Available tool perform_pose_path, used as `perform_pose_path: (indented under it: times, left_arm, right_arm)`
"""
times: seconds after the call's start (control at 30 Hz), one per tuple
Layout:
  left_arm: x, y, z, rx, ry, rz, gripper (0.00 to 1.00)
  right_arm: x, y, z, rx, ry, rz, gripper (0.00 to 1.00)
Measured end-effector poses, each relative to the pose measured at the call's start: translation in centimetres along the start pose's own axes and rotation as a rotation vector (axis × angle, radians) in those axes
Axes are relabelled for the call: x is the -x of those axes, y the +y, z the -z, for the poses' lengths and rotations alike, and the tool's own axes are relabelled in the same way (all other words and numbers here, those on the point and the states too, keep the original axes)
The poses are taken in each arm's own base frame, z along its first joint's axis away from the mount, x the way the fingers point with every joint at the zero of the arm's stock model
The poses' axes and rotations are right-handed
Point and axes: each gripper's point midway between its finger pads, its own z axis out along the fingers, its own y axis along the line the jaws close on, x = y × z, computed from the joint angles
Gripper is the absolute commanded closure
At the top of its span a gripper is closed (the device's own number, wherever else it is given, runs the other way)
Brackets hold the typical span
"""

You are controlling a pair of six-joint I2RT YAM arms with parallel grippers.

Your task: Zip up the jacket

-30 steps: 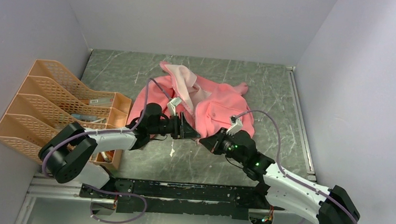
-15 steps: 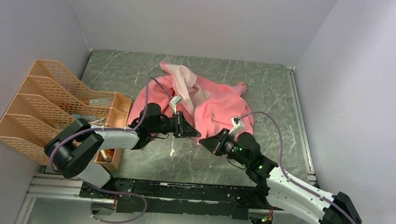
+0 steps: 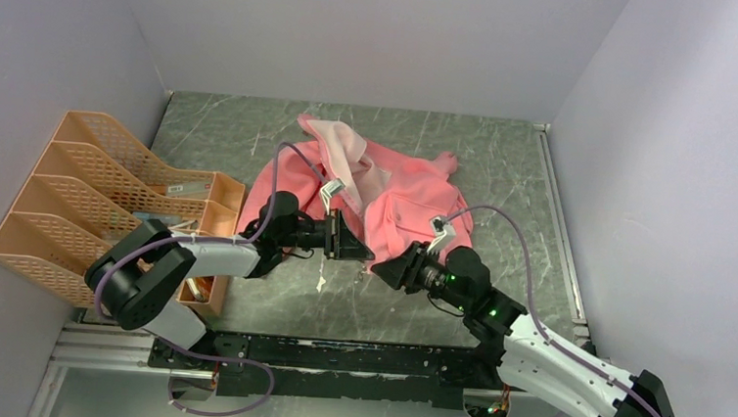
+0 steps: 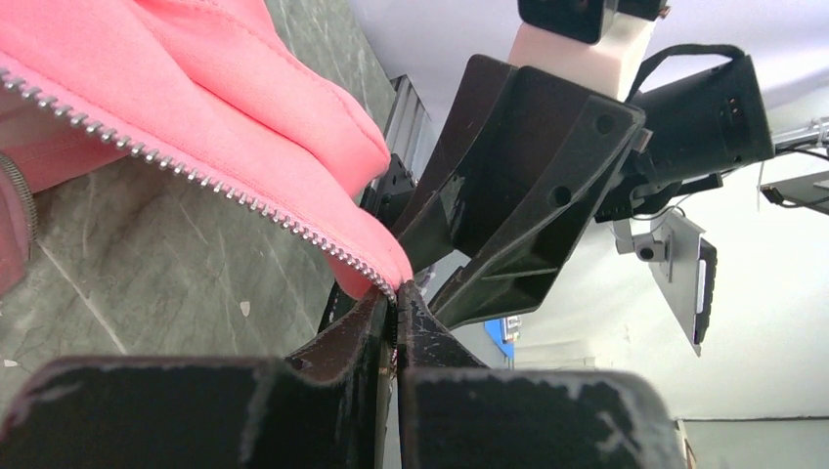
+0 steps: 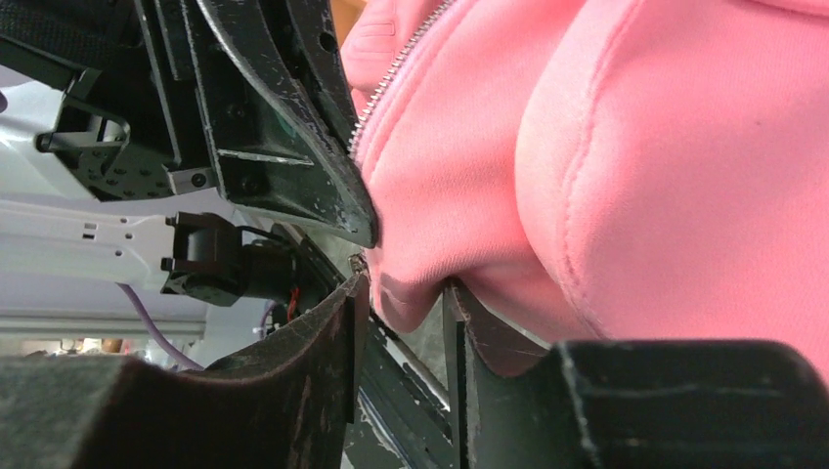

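The jacket [image 3: 407, 196] lies rumpled and unzipped (paler lining [image 3: 342, 150] showing).

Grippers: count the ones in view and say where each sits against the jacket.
2. The left gripper is shut on the zipper end at the near edge of the jacket; the right gripper, jaws apart, straddles a fabric fold right beside it.

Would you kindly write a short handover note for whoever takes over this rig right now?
Grippers: left gripper is shut on the jacket at the bottom end of its zipper. The right gripper has its jaws apart, with a fold of hem between them, unclamped.
Jacket: crumpled on the table, front open.
Done: one zipper end held.
Left: grip the other side, join the ends, close the zipper.
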Motion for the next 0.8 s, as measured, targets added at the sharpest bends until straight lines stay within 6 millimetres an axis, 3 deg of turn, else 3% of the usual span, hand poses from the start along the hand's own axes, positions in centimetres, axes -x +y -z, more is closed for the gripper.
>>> perform_pose_path:
  times: [0.8]
  left_arm:
    - [-1.3,-0.1,-0.1,-0.046,0.073,-0.021,0.92]
  right_arm:
    - [-1.9,1.2,0.0,0.075,0.13,0.045,0.64]
